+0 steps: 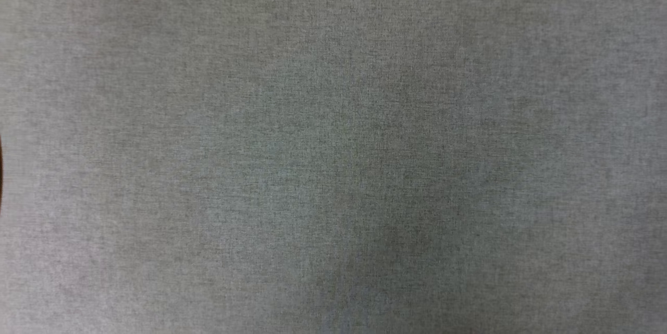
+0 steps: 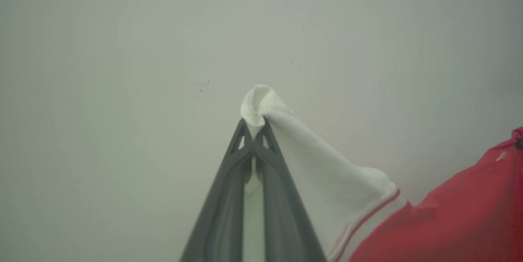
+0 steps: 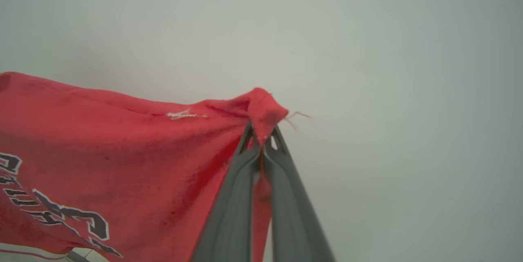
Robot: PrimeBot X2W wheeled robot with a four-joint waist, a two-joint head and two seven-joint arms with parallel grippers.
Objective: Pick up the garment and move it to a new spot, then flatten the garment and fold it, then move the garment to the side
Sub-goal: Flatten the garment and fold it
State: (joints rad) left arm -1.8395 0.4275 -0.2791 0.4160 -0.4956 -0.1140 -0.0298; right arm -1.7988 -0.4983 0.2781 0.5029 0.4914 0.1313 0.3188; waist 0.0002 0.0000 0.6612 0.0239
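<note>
While the left gripper (image 2: 254, 126) is closed tight on a bunched fold of the white sleeve (image 2: 322, 164), the right gripper (image 3: 263, 133) is pinched shut on a red corner of the garment (image 3: 122, 147), which is carried between the two with its black lettering showing. Being soft, light and limp, the cloth is judged likely to sag and crease wherever unsupported, so edges and corners are best gripped. Beyond, the grey worktop (image 1: 333, 146) is seen.

I hold the left gripper (image 2: 254, 131) pinched tight on the garment (image 2: 327, 172), fingertips pressed together. My right gripper (image 3: 263, 137) clamps it too, with its long fingers meeting at the tips.
</note>
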